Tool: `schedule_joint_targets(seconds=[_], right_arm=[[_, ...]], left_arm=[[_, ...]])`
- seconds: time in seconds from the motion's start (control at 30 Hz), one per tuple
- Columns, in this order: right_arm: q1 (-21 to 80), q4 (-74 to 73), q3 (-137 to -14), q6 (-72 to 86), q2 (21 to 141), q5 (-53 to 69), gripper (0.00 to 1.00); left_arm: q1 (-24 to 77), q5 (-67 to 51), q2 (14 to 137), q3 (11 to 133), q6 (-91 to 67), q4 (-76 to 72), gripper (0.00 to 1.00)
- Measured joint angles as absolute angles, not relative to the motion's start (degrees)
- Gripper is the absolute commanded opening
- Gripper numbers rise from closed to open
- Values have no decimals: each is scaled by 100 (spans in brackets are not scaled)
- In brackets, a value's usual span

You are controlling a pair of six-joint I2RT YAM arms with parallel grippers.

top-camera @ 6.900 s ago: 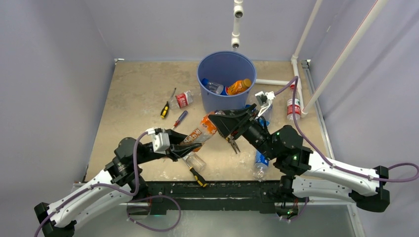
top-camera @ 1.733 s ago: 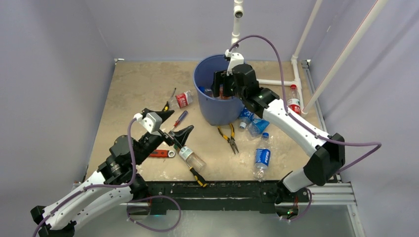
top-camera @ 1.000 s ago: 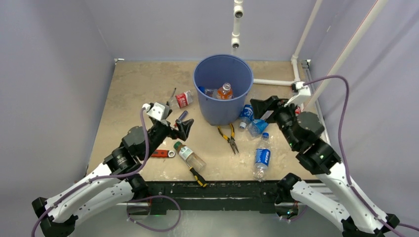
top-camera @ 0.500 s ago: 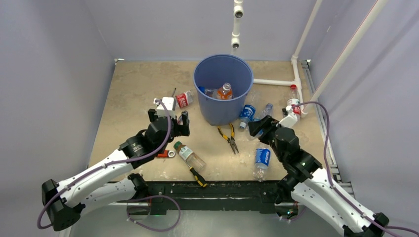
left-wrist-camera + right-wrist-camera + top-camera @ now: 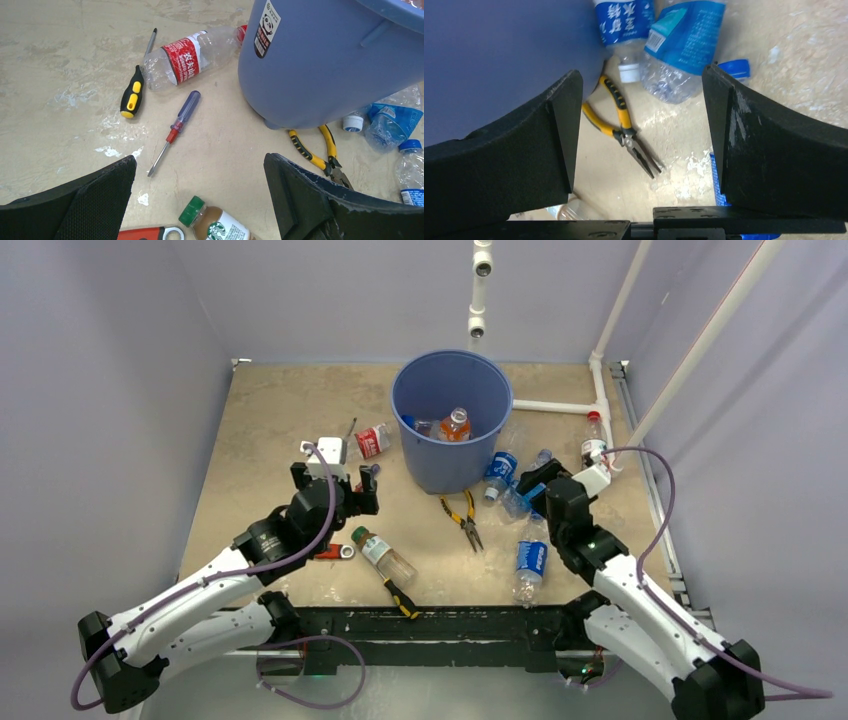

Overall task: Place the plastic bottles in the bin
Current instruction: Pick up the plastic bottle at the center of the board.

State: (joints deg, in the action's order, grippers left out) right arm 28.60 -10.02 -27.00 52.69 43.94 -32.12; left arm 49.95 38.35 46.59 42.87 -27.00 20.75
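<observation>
You've got a couple of bottles (image 5: 455,425) in the bin (image 5: 440,465); roughly six more lie on the counter (image 5: 260,420). Your left gripper (image 5: 200,162) and right gripper (image 5: 641,80) both gape, empty.

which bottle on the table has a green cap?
The brown Starbucks bottle, lying near the table's front, left of the pliers. The red-label bottle has a red cap; the blue-label ones by the bin show white or blue caps.

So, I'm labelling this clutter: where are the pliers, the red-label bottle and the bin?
pliers (image 5: 623,116), right wrist view, yellow handle.
red-label bottle (image 5: 181,59), left wrist view, its red label.
bin (image 5: 440,465), top external view, outer wall.
</observation>
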Motion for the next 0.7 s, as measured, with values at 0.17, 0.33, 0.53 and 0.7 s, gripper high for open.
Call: schedule_joint_targets(seconds=[0.17,0.33,0.53,0.7], right_arm=[[1957,-497,-2709,5196,5100,-3057,82],[1214,104,-2668,5183,5706,-2683,81],[915,880,-2561,5120,6346,-2274,74],[727,1332,-2561,5052,7019,-1962,66]], left_arm=[[4995,3806,4678,4287,-2700,2080,99],[4995,3758,4687,4287,-2700,2078,99],[4995,3686,4705,4287,-2700,2078,98],[4995,3669,4716,4287,-2700,2078,98]])
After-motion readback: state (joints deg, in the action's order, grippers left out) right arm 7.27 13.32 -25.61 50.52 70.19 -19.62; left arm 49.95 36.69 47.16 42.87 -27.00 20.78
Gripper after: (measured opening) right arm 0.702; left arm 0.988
